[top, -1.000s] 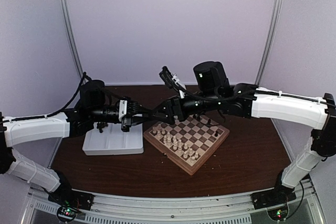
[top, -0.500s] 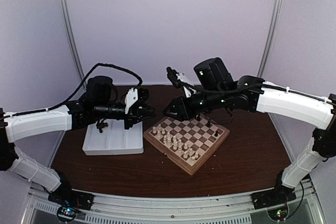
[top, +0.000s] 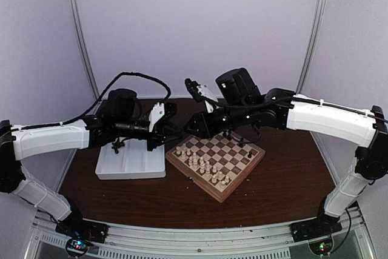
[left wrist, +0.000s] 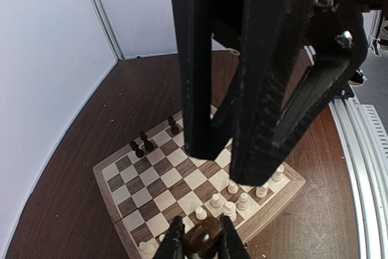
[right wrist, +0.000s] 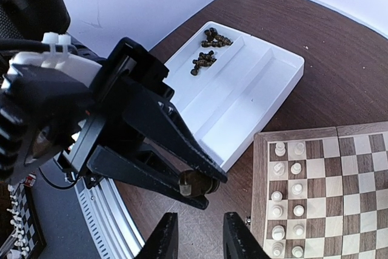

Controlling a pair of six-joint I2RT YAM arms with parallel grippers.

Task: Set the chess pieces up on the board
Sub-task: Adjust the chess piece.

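Top external gives me the layout: the left arm [top: 48, 141] and right arm [top: 330, 122] reach in over the brown worktop [top: 279, 192] and meet nose to nose by the far left corner of the board [top: 237, 164]. The white tray [top: 130, 169] sits just to the board's left. From up there I cannot read either set of jaws, and the piece in play is lost among the black parts. The left wrist view fills that in. The left fingers [left wrist: 173, 242] are pinched narrow on a dark chess piece [left wrist: 203, 241], its rounded top showing between them, held in the air near a corner of the board. That view also shows cream pieces [left wrist: 230, 201] ranked along one side of the board and a few dark pieces [left wrist: 142, 144] standing on squares at the opposite side. The right jaws loom close in front, tips pointing down toward the held piece. The right wrist view shows me the tray's compartments, with loose dark pieces [right wrist: 209, 50] clustered at one end. There the right fingers [right wrist: 165, 235] stand a narrow gap apart with nothing between them. They are just short of the piece the left jaws grip, and apart from it as far as I can tell.
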